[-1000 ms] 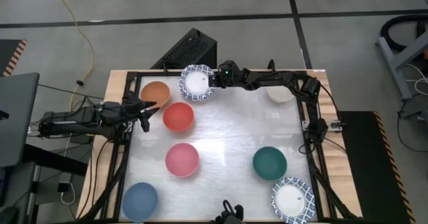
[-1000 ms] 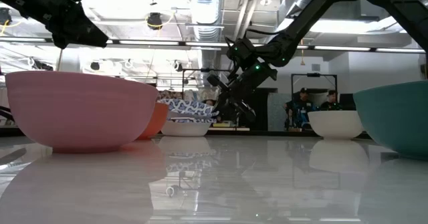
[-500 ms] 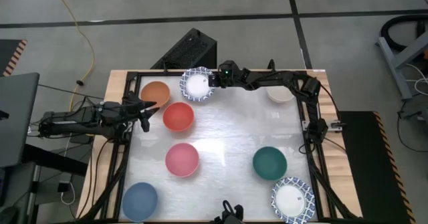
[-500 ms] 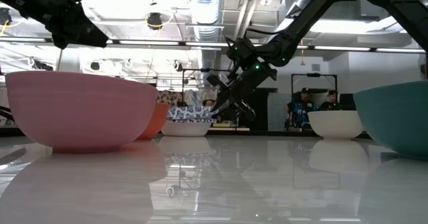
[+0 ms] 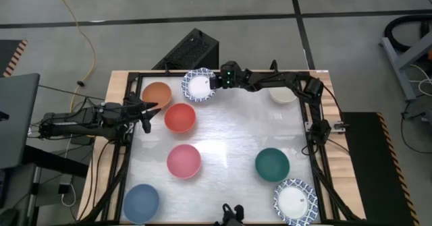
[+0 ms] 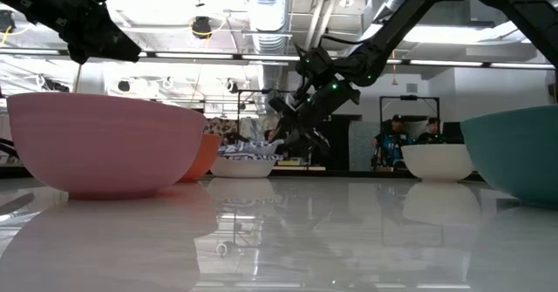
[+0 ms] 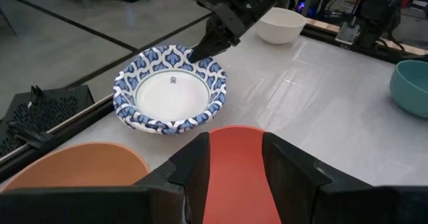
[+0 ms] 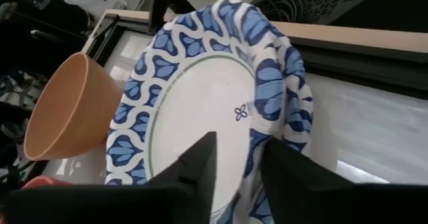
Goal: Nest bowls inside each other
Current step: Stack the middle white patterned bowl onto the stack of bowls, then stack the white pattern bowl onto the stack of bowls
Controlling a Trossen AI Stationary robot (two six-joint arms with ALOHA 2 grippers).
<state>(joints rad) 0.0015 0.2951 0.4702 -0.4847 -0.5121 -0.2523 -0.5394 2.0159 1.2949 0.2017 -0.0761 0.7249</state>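
Observation:
The blue-patterned white bowl sits in another bowl at the table's far edge. My right gripper is open at that bowl's right rim, with one finger inside the rim and one outside. Orange, red, pink, blue, dark green and cream bowls stand apart on the table. A second patterned bowl stands at the near right. My left gripper waits open at the left edge, beside the red bowl. My right gripper stands astride the patterned bowl's right rim, slanting down from the table's right. One finger is over the white inside and the other is outside the wall. I cannot tell whether either finger touches the rim. The bowl rests inside another bowl on the table.
A black frame runs around the white tabletop. The middle of the table between the red, pink and green bowls is bare. People stand in the room beyond the far edge.
My right gripper has opened at the patterned bowl's rim and rolled slightly, staying in place. The patterned bowl has sunk from a raised position and now sits lower, inside the bowl beneath it.

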